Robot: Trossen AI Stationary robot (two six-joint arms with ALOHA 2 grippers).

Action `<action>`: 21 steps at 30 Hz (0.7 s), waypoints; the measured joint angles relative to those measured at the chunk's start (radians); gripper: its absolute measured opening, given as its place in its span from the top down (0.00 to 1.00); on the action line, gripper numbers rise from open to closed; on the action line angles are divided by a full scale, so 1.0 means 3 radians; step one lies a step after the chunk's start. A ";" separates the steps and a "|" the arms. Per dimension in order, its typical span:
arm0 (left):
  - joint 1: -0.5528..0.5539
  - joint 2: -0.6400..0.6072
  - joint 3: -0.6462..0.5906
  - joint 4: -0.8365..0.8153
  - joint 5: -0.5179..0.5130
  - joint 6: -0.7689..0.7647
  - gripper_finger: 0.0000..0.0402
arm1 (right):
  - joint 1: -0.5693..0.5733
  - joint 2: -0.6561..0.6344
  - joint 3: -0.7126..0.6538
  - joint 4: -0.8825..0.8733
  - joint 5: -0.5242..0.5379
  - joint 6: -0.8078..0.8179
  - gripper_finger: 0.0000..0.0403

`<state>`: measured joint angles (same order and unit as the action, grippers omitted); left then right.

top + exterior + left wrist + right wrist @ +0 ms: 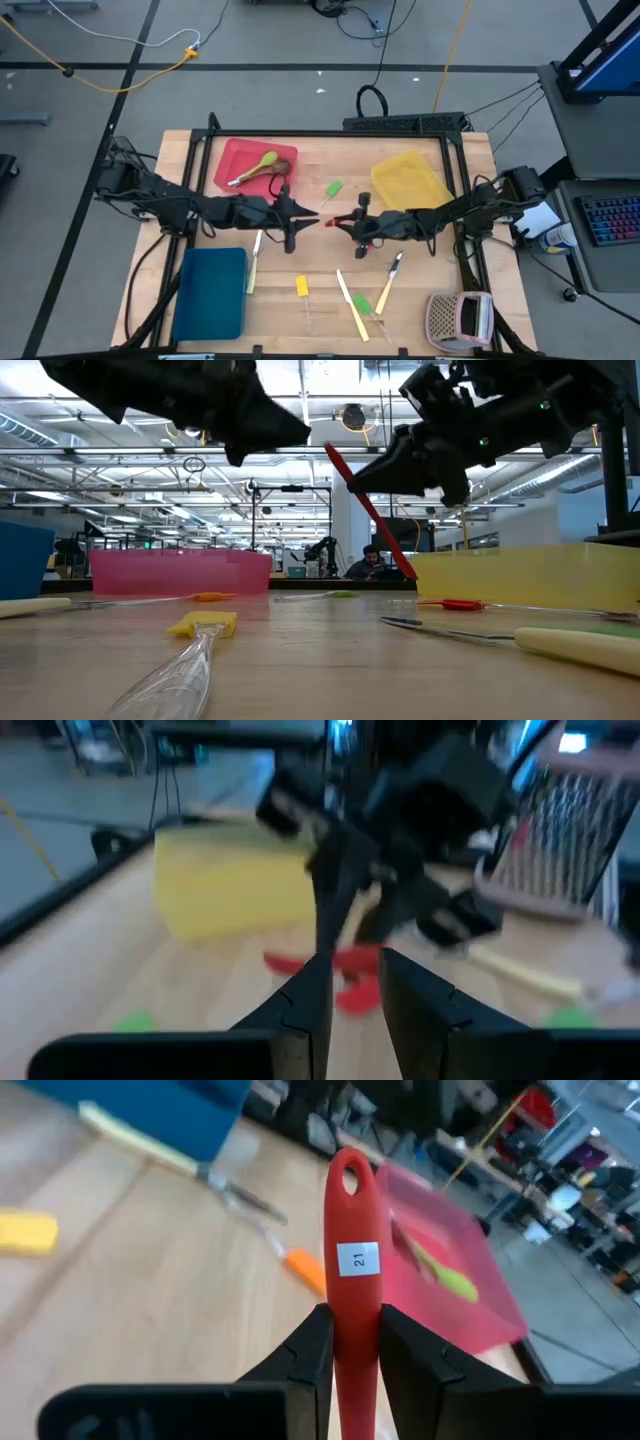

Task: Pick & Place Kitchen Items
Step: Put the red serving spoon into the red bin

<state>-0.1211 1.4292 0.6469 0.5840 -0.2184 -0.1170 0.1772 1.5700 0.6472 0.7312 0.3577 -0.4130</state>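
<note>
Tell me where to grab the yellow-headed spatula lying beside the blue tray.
Take the yellow-headed spatula by its clear handle, just behind the head, coming from straight above with the fingers across the handle. It lies flat on bare wood with nothing touching either side. The left end effector looks the better choice, since the right end effector already holds the red spoon.

Both arms reach in to the table centre, tips facing, close but apart. Left gripper (pixel 303 219): 2 fingers (pixel 305 1010) parallel, narrow gap, empty. Right gripper (pixel 340 222): fingers (pixel 312 1355) clamped on the red spoon (pixel 353 1295), raised off the table.
</note>
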 joint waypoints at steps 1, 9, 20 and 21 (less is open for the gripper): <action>0.0000 0.0000 0.0001 0.0060 -0.0018 -0.0040 0.78 | -0.0001 -0.0004 0.0002 0.0029 -0.0062 0.0000 0.85; 0.0038 0.0001 0.0001 0.0151 -0.0059 -0.0491 0.78 | 0.0024 -0.0002 0.0001 -0.0100 -0.0332 -0.0001 0.85; -0.0203 0.0001 0.0188 0.0146 -0.0040 -0.0018 0.78 | -0.0047 -0.0002 0.0001 -0.0074 -0.0328 -0.0140 0.85; -0.0237 0.0001 0.0233 0.0077 -0.0078 0.0053 0.78 | -0.0064 -0.0002 0.0001 -0.0074 -0.0326 -0.0114 0.85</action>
<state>-0.1922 1.4296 0.7169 0.6072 -0.2418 -0.1012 0.1581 1.5696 0.6476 0.7090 0.2600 -0.4473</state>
